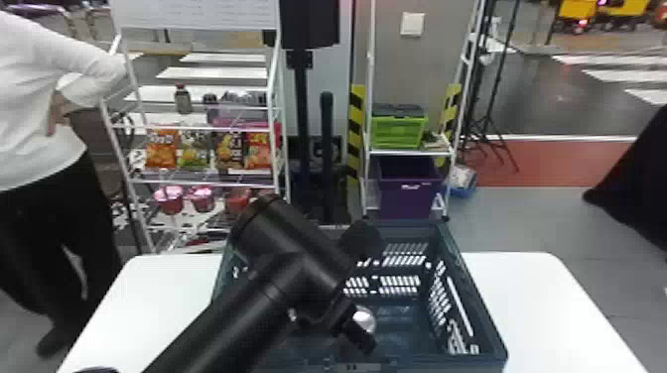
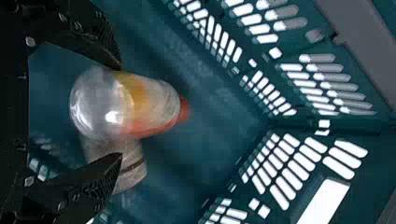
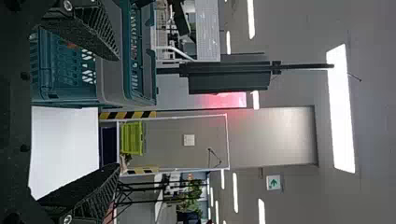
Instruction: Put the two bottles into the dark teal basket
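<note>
In my head view, my left gripper (image 1: 361,338) is down inside the dark teal basket (image 1: 407,322), right by the clear base of one bottle (image 1: 365,317), and the basket sits on a white table (image 1: 536,297). In my left wrist view, my fingers stand apart around that bottle, its red-orange cap pointing away from me, with the other bottle (image 2: 133,175) partly behind it in the basket; in my right wrist view, my right gripper (image 3: 116,112) is spread wide, outside the basket
</note>
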Available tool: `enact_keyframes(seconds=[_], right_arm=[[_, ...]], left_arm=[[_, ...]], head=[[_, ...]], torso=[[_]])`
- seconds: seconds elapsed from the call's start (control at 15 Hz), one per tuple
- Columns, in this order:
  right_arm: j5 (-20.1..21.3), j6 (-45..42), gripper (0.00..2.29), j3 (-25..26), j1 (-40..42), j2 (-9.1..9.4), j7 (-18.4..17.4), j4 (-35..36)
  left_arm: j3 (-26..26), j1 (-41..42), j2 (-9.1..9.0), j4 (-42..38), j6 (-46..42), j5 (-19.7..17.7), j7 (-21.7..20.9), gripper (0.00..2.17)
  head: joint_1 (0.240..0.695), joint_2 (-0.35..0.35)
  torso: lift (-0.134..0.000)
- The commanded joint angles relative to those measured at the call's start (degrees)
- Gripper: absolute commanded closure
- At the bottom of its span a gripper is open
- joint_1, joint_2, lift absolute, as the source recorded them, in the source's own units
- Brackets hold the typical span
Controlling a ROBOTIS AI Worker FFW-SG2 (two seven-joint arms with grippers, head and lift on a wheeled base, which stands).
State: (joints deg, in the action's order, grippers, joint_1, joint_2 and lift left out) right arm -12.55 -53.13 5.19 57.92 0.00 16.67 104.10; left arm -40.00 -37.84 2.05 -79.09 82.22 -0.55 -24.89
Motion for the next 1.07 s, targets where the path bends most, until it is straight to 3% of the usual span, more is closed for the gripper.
enact_keyframes(seconds=[0.0,0.13,0.2,0.27,0.4,0.6,0.8,1.0], right_arm=[[-1.08,-0.17,0.07,0.26,-0.09,0.05,0.73,-0.30],[-1.08,-0.17,0.07,0.78,-0.18,0.05,1.00,-0.48],[-1.17,-0.17,0.07,0.78,-0.26,0.05,1.00,-0.48],[-1.17,-0.17,0.07,0.78,-0.26,0.05,1.08,-0.39],[-1.17,-0.17,0.07,0.78,-0.26,0.05,1.00,-0.04],[-1.08,-0.17,0.07,0.87,0.00,0.05,1.08,0.66],[-1.08,0.18,0.07,1.05,0.18,0.05,1.70,1.10],[-0.99,1.41,0.07,1.05,0.00,0.05,1.79,1.72]], left_arm=[[0.80,0.13,0.41,-1.86,0.18,-0.15,0.02,0.00],[2.64,2.07,2.08,-7.84,0.18,-1.03,3.01,0.00],[5.46,4.00,3.57,-12.32,0.00,-1.74,5.12,0.00],[9.50,6.55,3.92,-16.80,0.00,-2.35,6.00,0.00],[14.33,10.68,5.59,-24.45,0.00,-5.60,10.04,0.01],[22.68,20.79,8.93,-37.10,0.00,-14.22,17.51,0.02],[28.57,32.48,12.54,-51.87,-1.05,-17.03,23.84,0.04],[34.29,40.74,14.65,-63.21,-0.70,-20.19,26.91,0.04]], head=[[0.499,0.000],[0.499,0.000],[0.499,0.000],[0.499,0.000],[0.499,0.000],[0.499,0.000],[0.499,0.000],[0.499,0.000]], torso=[[0.000],[0.000],[0.000],[0.000],[0.000],[0.000],[0.000],[0.000]])
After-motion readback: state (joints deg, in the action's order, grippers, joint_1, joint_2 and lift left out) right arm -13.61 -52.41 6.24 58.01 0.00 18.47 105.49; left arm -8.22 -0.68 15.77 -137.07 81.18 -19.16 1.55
